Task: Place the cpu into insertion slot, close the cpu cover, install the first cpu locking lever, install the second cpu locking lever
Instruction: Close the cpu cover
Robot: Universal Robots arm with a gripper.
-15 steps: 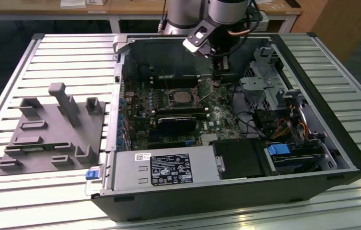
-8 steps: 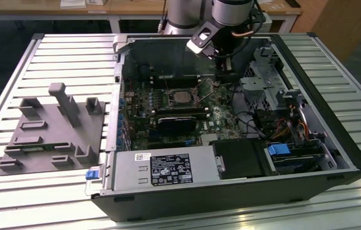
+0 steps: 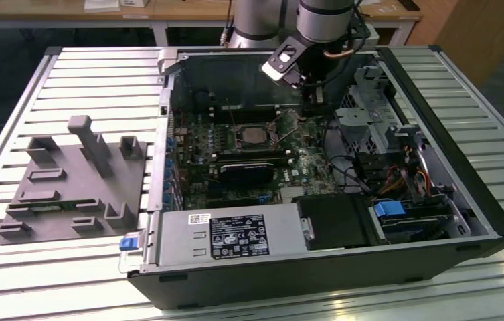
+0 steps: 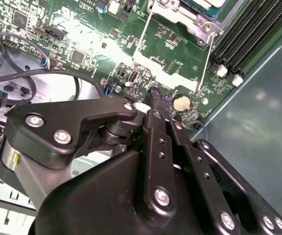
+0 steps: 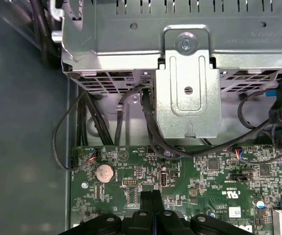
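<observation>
Now | gripper [image 4: 159,99] closed, empty, over motherboard [image 5: 204,171] | exterior view: insertion slot [image 3: 237,136] nearby

slatted metal counter [image 3: 82,73], open computer case [image 3: 323,267] lying on its side on it, grey plastic holder tray [image 3: 73,194] beside the case toward the exterior view's left

**Hand over the board**

The hand [image 5: 151,197] hangs closed above the green board [image 5: 204,171] — near a round coin cell [image 5: 104,172]. Beyond the board's edge, black cables [image 5: 148,122] run under a silvery bracket [image 5: 188,98] — fixed to a metal cage [image 5: 106,39].
</observation>
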